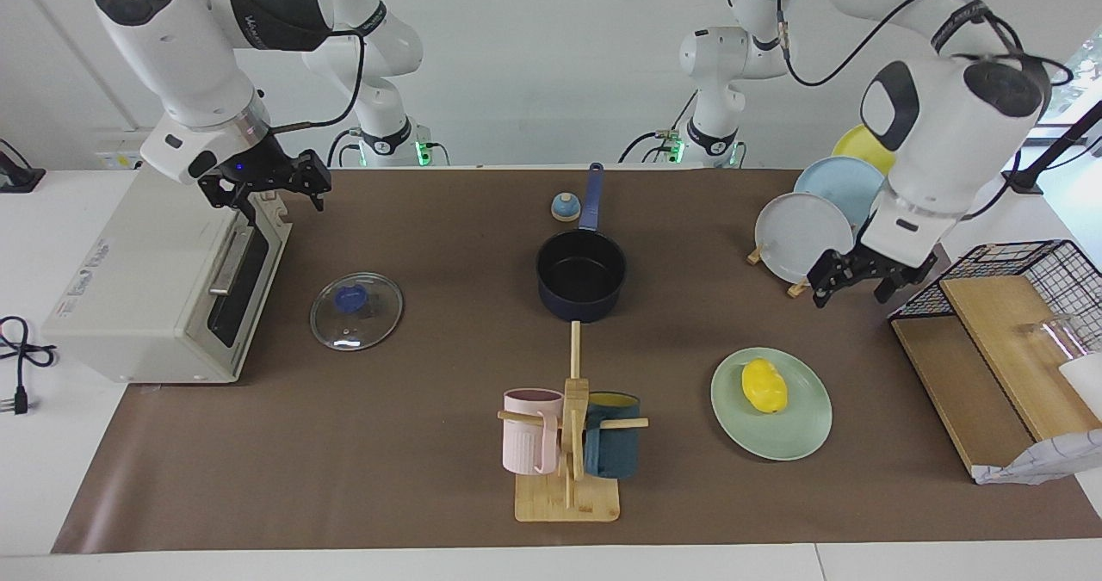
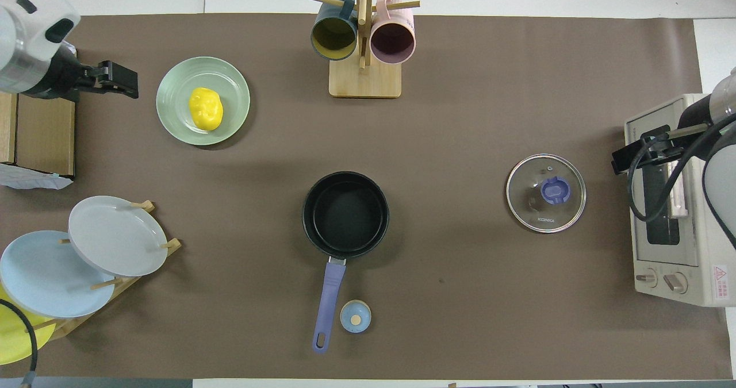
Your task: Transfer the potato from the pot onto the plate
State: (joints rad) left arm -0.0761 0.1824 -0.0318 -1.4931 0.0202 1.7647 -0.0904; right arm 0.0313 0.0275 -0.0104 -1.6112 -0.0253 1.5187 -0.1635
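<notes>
Overhead view — potato (image 2: 206, 108) lies on plate (image 2: 172, 98), pot (image 2: 345, 213) empty.

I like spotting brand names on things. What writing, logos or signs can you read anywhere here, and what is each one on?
"KONKA", roughly, in small print on the rim of the glass lid; I am not sure of every letter.
A red triangle warning sign with small text on a sticker on the toaster oven; the words are too small to read.
Grey print on the oven's top in the facing view: blurred.
Lettering on the right arm's dark band: unreadable.
</notes>
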